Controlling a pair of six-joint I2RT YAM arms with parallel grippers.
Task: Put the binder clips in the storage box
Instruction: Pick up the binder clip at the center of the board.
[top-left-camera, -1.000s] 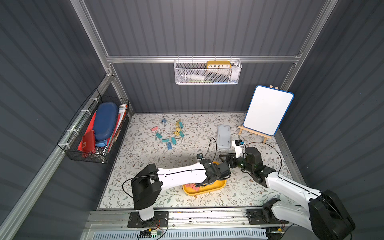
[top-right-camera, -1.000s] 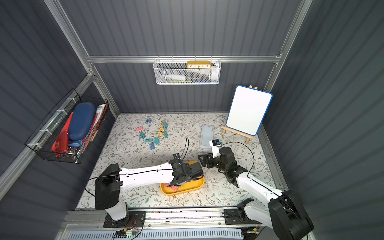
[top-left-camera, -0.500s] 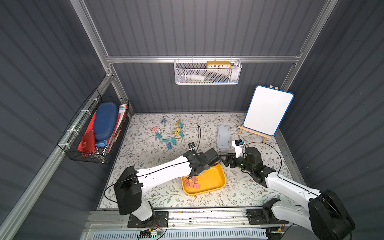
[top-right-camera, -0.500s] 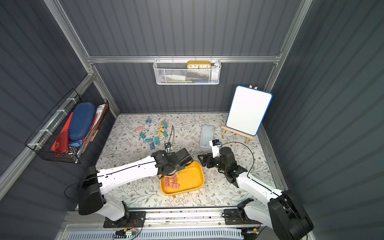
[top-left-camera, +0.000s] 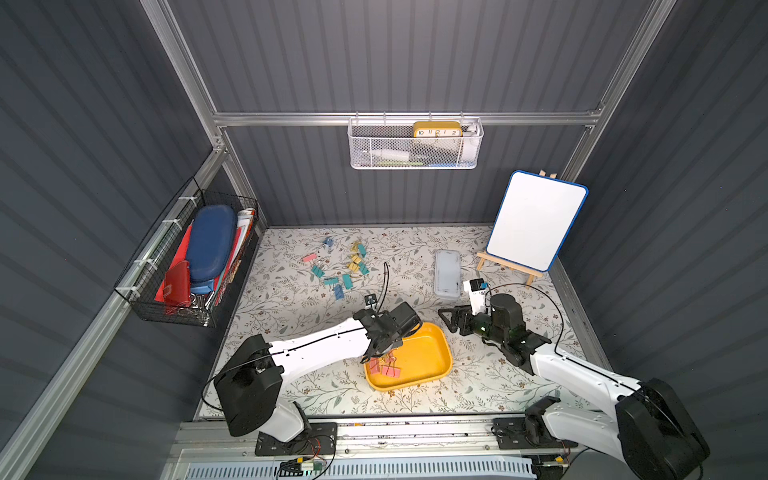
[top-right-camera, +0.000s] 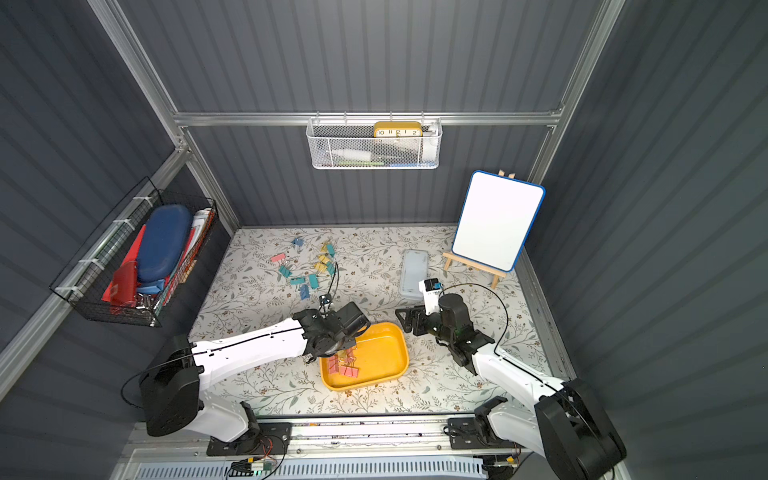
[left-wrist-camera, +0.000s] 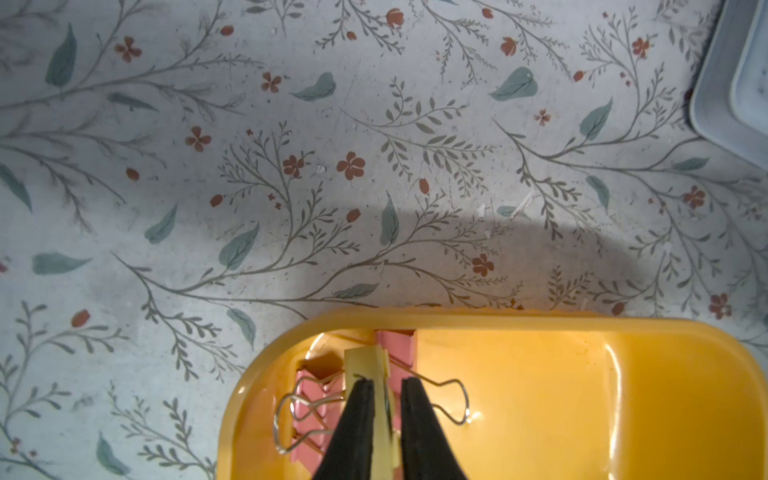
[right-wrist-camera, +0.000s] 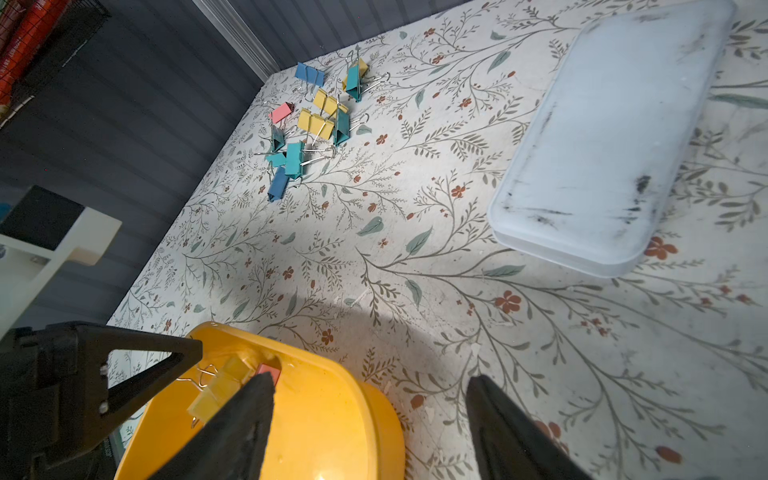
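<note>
Left gripper (left-wrist-camera: 385, 384) hung low over the storage box (left-wrist-camera: 540, 324), at the front of the table (top-left-camera: 291, 299), so the yellow binder clip (left-wrist-camera: 365, 363) between its barely parted jaws (pinched or freed: unclear) would land among pink clips (top-left-camera: 384, 368); right gripper (right-wrist-camera: 370, 378) hovered alongside, jaws wide, empty.

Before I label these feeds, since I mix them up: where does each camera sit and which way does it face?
Both top views: high above the arms' bases, looking down on the table; left arm and right arm show.
Left wrist: over the storage box, facing down; left tool tips show.
Right wrist: low beside it, facing the binder clips; right tool shows.
All share that box.
</note>
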